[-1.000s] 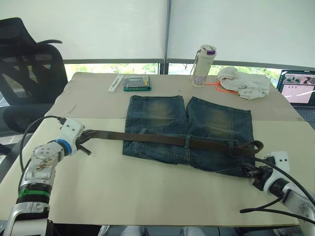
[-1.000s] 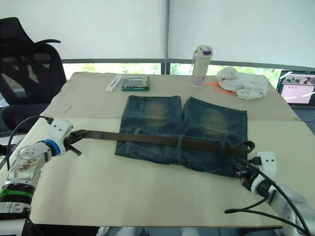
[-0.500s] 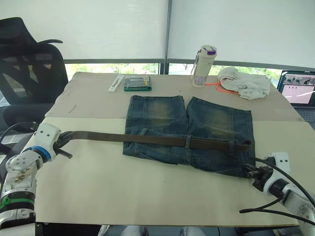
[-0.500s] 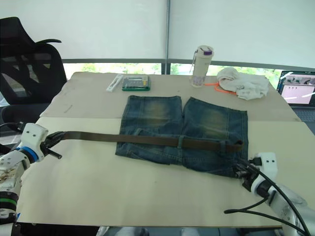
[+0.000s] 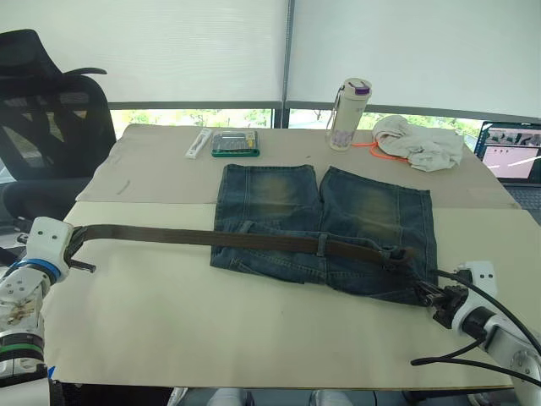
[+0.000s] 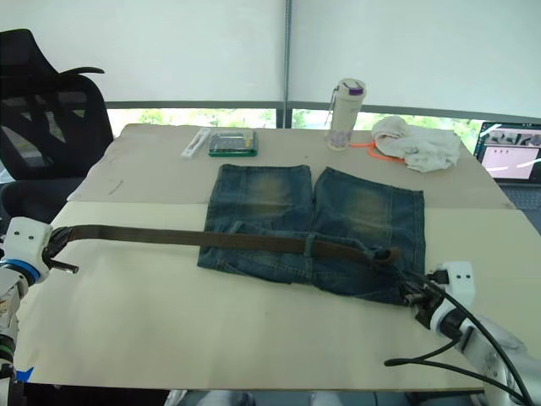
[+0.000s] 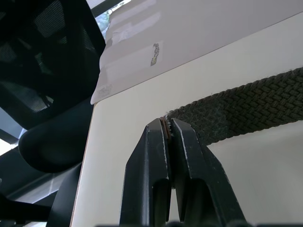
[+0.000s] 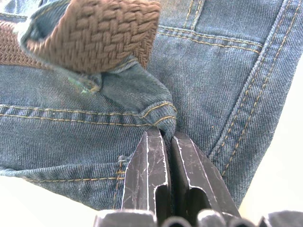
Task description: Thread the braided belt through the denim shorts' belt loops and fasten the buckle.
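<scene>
Your two head eyes looked forward and down over the table (image 5: 254, 338) from 6 o'clock, sharing the denim shorts (image 5: 330, 228) and braided belt (image 5: 169, 235). Your left wrist camera sat close on the belt's end; your right wrist camera hugged the waistband.

I see open tabletop (image 5: 237, 330) all along the near side of the denim shorts (image 5: 325, 224). Beyond them stand a bottle (image 5: 348, 113), a cloth bundle (image 5: 420, 141) and a small case (image 5: 235, 144) (only the case well apart).
</scene>
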